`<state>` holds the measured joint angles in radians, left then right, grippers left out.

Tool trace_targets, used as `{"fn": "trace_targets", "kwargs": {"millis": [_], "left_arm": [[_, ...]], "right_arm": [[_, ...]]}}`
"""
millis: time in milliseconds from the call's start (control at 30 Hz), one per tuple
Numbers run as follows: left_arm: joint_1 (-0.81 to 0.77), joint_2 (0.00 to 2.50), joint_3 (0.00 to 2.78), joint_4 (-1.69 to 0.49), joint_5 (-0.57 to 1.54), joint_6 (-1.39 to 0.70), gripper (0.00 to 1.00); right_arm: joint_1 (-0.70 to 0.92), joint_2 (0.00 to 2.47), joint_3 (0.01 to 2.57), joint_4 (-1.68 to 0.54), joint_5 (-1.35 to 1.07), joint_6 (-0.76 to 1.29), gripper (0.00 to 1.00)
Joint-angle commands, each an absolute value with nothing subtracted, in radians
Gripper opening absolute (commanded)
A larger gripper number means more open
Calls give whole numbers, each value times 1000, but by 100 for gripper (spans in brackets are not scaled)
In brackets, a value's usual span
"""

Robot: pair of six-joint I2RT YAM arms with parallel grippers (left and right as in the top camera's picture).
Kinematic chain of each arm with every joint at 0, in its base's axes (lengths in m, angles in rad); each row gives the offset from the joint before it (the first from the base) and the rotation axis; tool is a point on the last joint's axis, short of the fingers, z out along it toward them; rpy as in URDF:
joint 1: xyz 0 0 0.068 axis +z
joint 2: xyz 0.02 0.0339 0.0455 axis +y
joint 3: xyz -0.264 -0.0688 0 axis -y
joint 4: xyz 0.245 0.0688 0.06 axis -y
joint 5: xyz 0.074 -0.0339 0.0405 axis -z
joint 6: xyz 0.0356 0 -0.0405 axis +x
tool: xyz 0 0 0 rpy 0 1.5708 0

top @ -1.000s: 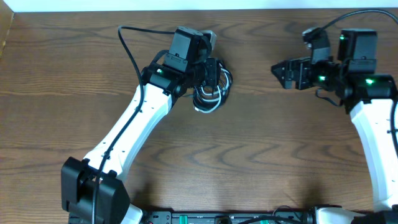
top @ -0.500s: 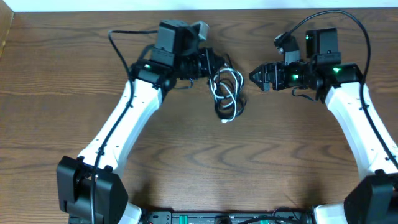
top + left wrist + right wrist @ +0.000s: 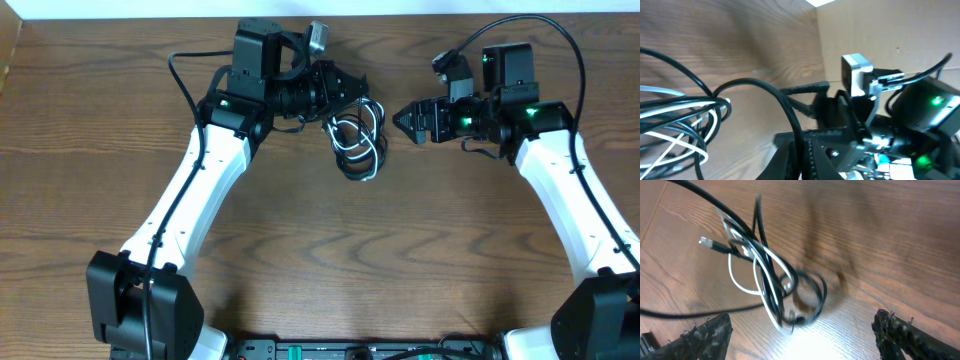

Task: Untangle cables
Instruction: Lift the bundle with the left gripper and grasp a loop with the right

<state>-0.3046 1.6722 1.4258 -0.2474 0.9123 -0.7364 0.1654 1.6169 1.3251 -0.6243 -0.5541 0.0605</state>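
Overhead: the left gripper (image 3: 352, 88) sits in the upper middle of the frame, pointing right, its fingers clenched on the top of the cables (image 3: 358, 145). The cables hang from it as one tangled bunch of loops, just below and right of its tip, over the brown wooden table (image 3: 400, 260). The black cord (image 3: 381, 150) and the white cord (image 3: 347, 152) are wound through each other. The right gripper (image 3: 405, 118) is in the upper right, pointing left at the bunch, near it but not touching, its fingers spread with nothing between them.

Left wrist: the cables fill the left side of the frame, close to the camera. White strands (image 3: 680, 107) cross low on the left, and a black strand (image 3: 765, 90) arches over them and drops toward the bottom middle. This gripper's own fingers show at the bottom middle. At right, the right gripper faces the camera with its fingers parted and green lights on the arm behind it.

Right wrist: its two fingers (image 3: 710, 335) stand at the lower left and lower right corners, wide apart and bare. The cables (image 3: 765, 275) are in the middle left of the frame, between and beyond the fingers. A black connector (image 3: 705, 241) sticks out to the left. One black strand runs off at the upper left corner.
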Motion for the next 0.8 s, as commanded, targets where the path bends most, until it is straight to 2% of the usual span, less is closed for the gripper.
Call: {"fn": "trace_targets", "kwargs": {"millis": [0,567,767], "left_arm": [[-301,1670,1439,-233,961,-798,7],[-301,1670,1439,-215,987,-822,7],[-301,1670,1439,-215,988,-822,7]], "right_arm": [[192,1623,1327,-611,-554,68,86],[263,1725,1327,-537,-502,145,84],[285,1775,1327,-500,-462,146,79]]}}
